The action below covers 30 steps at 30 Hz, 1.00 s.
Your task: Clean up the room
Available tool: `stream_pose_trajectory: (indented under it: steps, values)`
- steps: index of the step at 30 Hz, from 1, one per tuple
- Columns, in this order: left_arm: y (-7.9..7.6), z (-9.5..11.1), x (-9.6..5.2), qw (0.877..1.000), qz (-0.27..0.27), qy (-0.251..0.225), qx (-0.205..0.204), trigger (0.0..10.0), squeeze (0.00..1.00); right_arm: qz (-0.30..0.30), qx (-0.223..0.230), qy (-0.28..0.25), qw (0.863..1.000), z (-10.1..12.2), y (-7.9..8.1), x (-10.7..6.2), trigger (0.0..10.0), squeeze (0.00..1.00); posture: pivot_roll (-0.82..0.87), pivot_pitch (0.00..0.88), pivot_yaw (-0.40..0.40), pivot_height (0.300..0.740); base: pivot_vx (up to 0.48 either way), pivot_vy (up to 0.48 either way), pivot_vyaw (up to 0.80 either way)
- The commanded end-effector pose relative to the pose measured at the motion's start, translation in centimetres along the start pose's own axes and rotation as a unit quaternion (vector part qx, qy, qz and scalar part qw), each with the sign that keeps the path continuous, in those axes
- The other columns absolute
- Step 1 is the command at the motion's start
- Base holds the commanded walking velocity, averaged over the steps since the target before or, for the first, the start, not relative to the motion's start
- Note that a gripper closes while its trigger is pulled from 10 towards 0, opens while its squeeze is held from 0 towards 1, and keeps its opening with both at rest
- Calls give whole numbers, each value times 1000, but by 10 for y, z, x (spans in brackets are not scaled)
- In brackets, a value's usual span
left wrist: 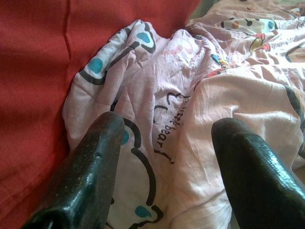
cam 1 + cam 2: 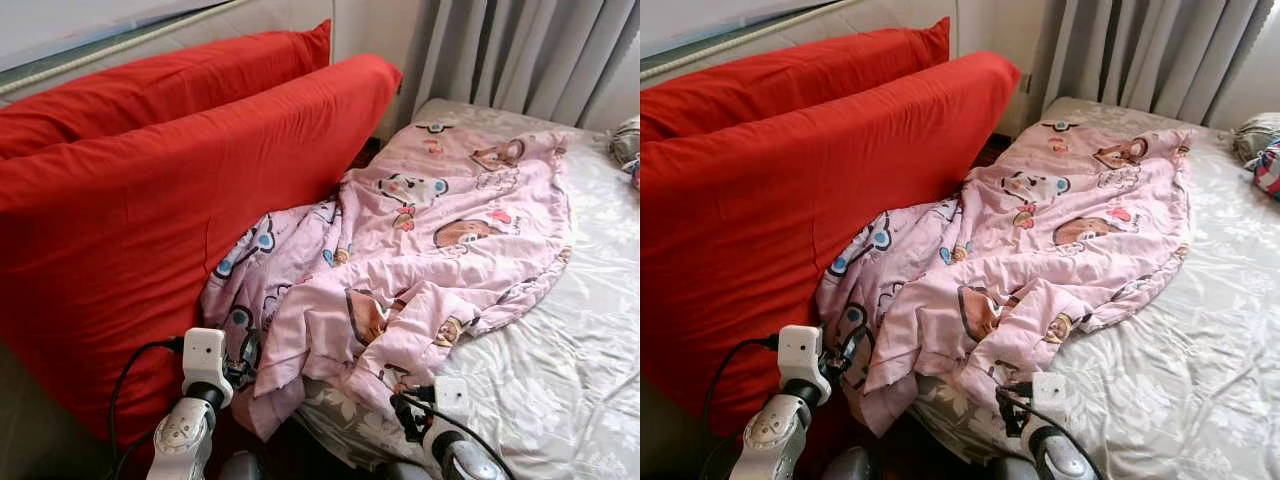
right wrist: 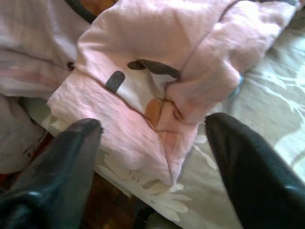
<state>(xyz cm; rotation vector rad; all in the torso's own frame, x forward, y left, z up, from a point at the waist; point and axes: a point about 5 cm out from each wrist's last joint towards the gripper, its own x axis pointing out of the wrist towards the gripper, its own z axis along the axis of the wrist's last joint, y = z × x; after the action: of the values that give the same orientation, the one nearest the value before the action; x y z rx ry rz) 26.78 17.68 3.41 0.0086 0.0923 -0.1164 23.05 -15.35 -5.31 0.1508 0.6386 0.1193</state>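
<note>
Head views: pink cartoon-print quilt (image 2: 420, 250) lies rumpled across the bed (image 2: 580, 360), its near corner spilling off the bed edge and bunching against the red cushions (image 2: 150, 200) that lean along the wall side. Likely target for tidying: the quilt is crumpled, not spread or folded. Both arms are raised low in front, forearms angled up toward the quilt's near hem. Left pincer (image 2: 240, 360) sits at the hanging corner beside the cushions; right pincer (image 2: 408, 408) at the folded lump on the bed edge. Grey curtains (image 2: 520, 50) behind the bed.

Left wrist view: left pincer's fingers (image 1: 90, 171) are spread wide, quilt fabric lying between and beyond them, nothing clamped. Red cushion just beside.

Right wrist view: right pincer (image 3: 152, 162) likewise wide apart, straddling the folded quilt corner over the floral sheet; no grip yet. Judgement: a two-point grasp of the hem is being set up.
</note>
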Motion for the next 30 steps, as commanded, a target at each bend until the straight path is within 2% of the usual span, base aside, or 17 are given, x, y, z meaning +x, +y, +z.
stream_pose_trajectory:
  steps: [1, 2, 5, 6, 7, 8, 12, 16, 19, 26, 30]
  values:
    - [0, -1, -1, 1000, -4, 7, 3, 10000, 0, 1, -24, 15, 1000, -2, -1, 0, 10000, 1000, -18, 80, -22, 643, 0, 0, 0]
    - [-2, 1, 1, 1000, -7, 5, 2, 10000, 0, 6, -47, 17, 999, -2, -1, 0, 10000, 1000, -16, 83, -22, 643, 0, 0, 0]
    - [-3, 3, 3, 1000, -10, 2, 2, 10000, 0, 8, -50, 19, 999, -3, -1, -1, 10000, 1000, -11, 90, -24, 643, 0, 0, 0]
    - [-4, 4, 5, 1000, -12, 0, 2, 10000, 0, 7, -54, 19, 998, -4, -1, -1, 10000, 620, -7, 96, -25, 643, 0, 0, 0]
    - [-4, 5, 6, 1000, -14, -1, 2, 10000, 0, 7, -58, 18, 998, -4, -2, -1, 10000, 620, -6, 99, -25, 643, 0, 0, 0]
    - [-5, 9, 10, 1000, -16, -7, 2, 10000, 0, 8, -72, 19, 997, -5, -2, -2, 10000, 0, -3, 107, -24, 643, 0, 0, 0]
    - [-6, 19, 13, 1000, -14, -22, -1, 10000, 0, 10, -86, 18, 996, -9, -2, -4, 10000, 0, 9, 134, -23, 643, 0, 0, 0]
    - [-6, 27, 10, 999, -17, -35, 0, 10000, 0, -11, -22, 8, 1000, -19, -4, -10, 10000, 0, 26, 178, -18, 643, 0, 0, 0]
    - [-5, 28, 3, 999, -17, -38, 0, 10000, 0, -17, 5, 9, 1000, -26, -3, -13, 10000, 0, 38, 204, -16, 643, 0, 0, 0]
    - [0, 26, -15, 999, -9, -31, 3, 10000, 0, 3, -10, 1, 1000, -35, 0, -20, 10000, 0, 74, 244, -19, 643, 0, 0, 0]
    - [0, 26, -23, 1000, -6, -24, 4, 10000, 0, 24, -14, -32, 999, -32, 3, -22, 10000, 0, 81, 260, -14, 643, 0, 0, 0]
